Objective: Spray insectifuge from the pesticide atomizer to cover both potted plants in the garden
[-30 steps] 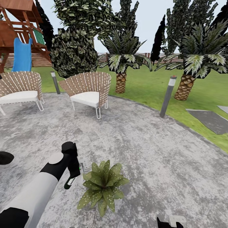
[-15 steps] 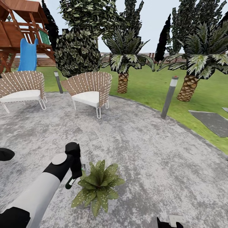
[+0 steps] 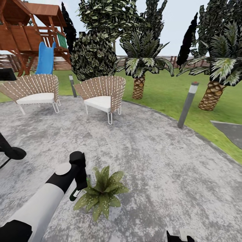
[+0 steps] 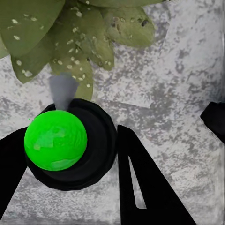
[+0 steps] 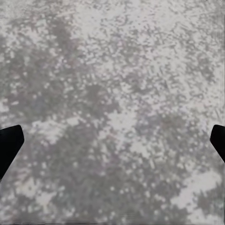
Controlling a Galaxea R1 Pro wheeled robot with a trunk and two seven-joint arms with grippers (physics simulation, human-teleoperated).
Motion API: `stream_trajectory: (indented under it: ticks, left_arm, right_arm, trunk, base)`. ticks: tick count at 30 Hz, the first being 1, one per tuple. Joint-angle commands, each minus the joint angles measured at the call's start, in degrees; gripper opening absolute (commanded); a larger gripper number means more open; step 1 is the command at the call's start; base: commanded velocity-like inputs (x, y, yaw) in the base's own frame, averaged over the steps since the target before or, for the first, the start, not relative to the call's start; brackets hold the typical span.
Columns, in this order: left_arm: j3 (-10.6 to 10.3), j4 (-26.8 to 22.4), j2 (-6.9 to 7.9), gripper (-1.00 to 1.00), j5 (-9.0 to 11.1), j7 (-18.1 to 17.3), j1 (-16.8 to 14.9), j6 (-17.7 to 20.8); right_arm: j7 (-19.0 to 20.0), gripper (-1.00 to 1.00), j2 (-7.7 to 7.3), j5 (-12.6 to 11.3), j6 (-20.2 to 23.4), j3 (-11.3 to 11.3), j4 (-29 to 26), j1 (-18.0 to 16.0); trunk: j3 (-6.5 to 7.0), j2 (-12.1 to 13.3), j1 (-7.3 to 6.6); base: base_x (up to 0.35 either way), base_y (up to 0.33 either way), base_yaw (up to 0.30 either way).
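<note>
The pesticide atomizer [image 3: 91, 178] sits in the grip of the robot's left tool [image 3: 81, 186], low over the round stone patio [image 3: 161, 161], its whitish trigger head just showing in the head view beside the near-left leaves of a potted plant [image 3: 100, 195], a rosette of broad, speckled light-green leaves. Seen from the left wrist, the tool's dark fingers [image 4: 140, 187] close on either side of the bottle, whose end [image 4: 55, 139] reads bright green inside a black collar, with a faint grey puff between it and the speckled leaves [image 4: 70, 37] just beyond. The black-and-white left arm [image 3: 43, 201] reaches in from the near left. The right tool [image 3: 179, 236] shows at the near edge of the head view, right of centre; in its wrist view the two fingertips [image 5: 9, 143] stand wide apart at the frame's sides, open over bare mottled stone [image 5: 112, 112]. Farther back on the patio are two wicker chairs [image 3: 101, 95] with white cushions, two short post lamps [image 3: 187, 104] at the patio's rim, then lawn [image 3: 168, 90], palm trees [image 3: 143, 64], a dark bush [image 3: 92, 55] and, far left, a wooden playset with a blue slide [image 3: 45, 58]
</note>
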Motion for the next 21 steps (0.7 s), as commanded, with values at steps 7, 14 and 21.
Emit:
stream_trajectory:
  ticks: [7, 14, 21]
  left_arm:
    - [-0.19, -0.04, -0.37, -1.00, -0.32, -0.43, -0.03, 0.65]
    - [-0.19, -0.04, -0.55, -1.00, -0.30, -0.43, -0.11, 0.67]
    - [-0.19, -0.04, -0.92, -1.00, -0.32, -0.43, -0.12, 0.67]
  right_arm:
    - [-0.06, 1.00, 0.01, 0.60, -0.19, -0.46, 0.06, -0.03]
    - [-0.06, 1.00, 0.01, 0.60, -0.19, -0.44, 0.04, -0.03]
    - [-0.02, 1.00, 0.01, 0.54, -0.19, -0.45, -0.03, -0.03]
  trunk:
    - [-0.05, -0.03, -0.03]
    - [-0.05, -0.03, -0.03]
    - [-0.05, -0.03, -0.03]
  base:
    - [-0.070, -0.051, 0.153]
    - [0.012, -0.010, 0.064]
    - [0.074, -0.086, 0.150]
